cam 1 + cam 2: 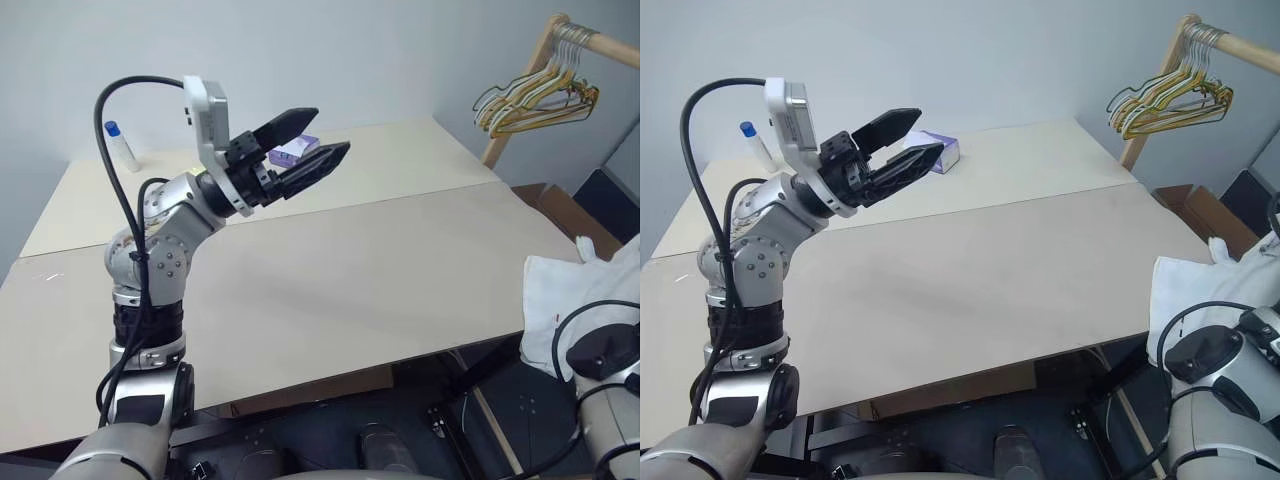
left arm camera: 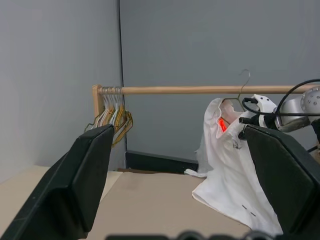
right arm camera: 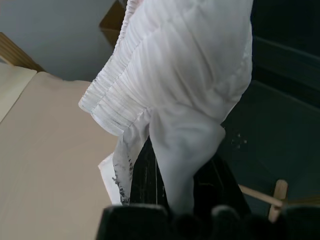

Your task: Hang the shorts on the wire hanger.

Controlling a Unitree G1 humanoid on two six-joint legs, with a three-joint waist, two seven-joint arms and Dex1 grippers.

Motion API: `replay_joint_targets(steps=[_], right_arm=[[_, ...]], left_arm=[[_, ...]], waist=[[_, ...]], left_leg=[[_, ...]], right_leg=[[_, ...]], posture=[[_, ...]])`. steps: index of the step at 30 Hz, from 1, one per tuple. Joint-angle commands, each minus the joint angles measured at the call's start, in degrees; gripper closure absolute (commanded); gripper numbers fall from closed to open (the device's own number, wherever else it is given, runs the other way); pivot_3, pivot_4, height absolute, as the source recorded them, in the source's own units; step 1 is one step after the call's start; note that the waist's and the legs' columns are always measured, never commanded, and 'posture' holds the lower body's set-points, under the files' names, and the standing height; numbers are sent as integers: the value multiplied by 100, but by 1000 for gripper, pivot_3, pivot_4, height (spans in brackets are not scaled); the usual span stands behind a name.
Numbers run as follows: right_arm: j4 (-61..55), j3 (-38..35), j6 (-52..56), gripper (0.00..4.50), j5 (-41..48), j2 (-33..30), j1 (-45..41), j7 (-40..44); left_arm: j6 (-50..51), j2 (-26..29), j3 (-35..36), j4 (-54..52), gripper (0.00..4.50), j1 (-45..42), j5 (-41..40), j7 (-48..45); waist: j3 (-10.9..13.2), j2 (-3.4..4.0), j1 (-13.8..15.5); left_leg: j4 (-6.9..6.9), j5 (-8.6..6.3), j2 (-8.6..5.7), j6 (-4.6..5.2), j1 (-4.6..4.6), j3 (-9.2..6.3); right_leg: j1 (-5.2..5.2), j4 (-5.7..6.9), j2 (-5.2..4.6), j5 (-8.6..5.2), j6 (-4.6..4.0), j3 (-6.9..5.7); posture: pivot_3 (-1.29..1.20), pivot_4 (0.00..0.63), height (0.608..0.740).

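Shorts (image 2: 231,165), white, are hanging off the table's (image 1: 330,290) right edge, draped on the wire hanger (image 2: 243,85) and pinched in the closed right gripper (image 3: 172,200). Left gripper (image 1: 303,145) is hovering wide open, empty. Likely next: hooking it on the wooden rail (image 2: 200,90). No writing is readable

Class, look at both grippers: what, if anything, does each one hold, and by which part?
The right gripper is shut on the shorts, pinching a bunched fold of cloth below the gathered waistband. The left gripper is open above the table and holds nothing.
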Motion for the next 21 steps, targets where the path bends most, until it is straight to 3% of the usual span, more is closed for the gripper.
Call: replay_joint_targets(steps=[1,7,19,21], right_arm=[[328,-275,-251,4500,72,-111,-163,-84],[1275,-563,-892,4500,152,-425,14,-248],[1678,-397,-1210,4500,468,-614,268,-268],[1477,-285,-1189,3886,521,-524,381,-224]], left_arm=[[-141,67,38,-217,18,-14,-27,-8],[-142,107,16,-269,18,15,-16,-10],[-148,138,-37,-291,18,-3,-13,-29],[-154,144,-44,-290,0,-5,-7,-42]], waist=[[0,0,0],[1,-1,18],[1,-2,20],[1,-2,25]], left_leg=[[-2,0,0,0,0,2],[-12,1,1,0,3,1],[-37,2,1,-2,12,5],[-40,2,2,-2,12,4]], right_leg=[[-1,-1,0,0,0,2],[1,-10,2,0,0,0],[5,-26,4,-1,0,5],[7,-33,5,0,1,4]], posture=[[-85,12,740],[-81,12,740],[-85,10,740],[-83,8,740]])
